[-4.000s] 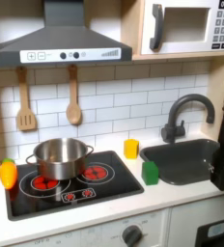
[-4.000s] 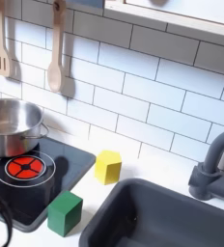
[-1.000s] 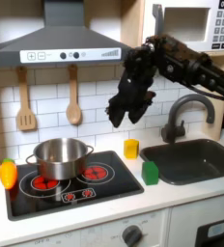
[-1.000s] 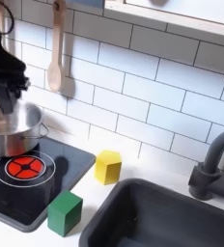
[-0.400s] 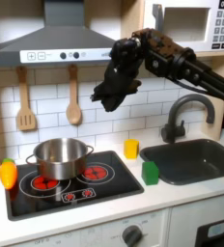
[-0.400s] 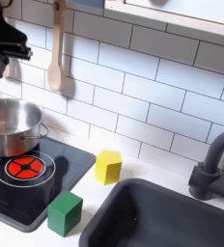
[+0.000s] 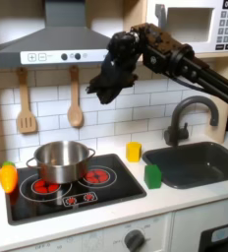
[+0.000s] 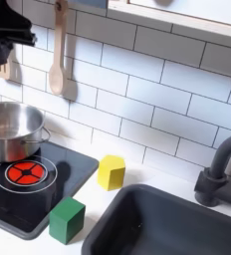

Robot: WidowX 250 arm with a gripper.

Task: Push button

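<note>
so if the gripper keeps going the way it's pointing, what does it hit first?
Probably the hanging wooden spoon: the gripper points toward the first exterior view's left, just short of it. Depth is unclear, so it could pass in front.

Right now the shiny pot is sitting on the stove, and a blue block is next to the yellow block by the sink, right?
Almost. The pot does sit on the stove, but the block near the yellow block is green, not blue. Both exterior views show it, at the stove's corner beside the sink.

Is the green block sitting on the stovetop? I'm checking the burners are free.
No: in the first exterior view the green block stands on the white counter, just off the stovetop's right edge.
</note>
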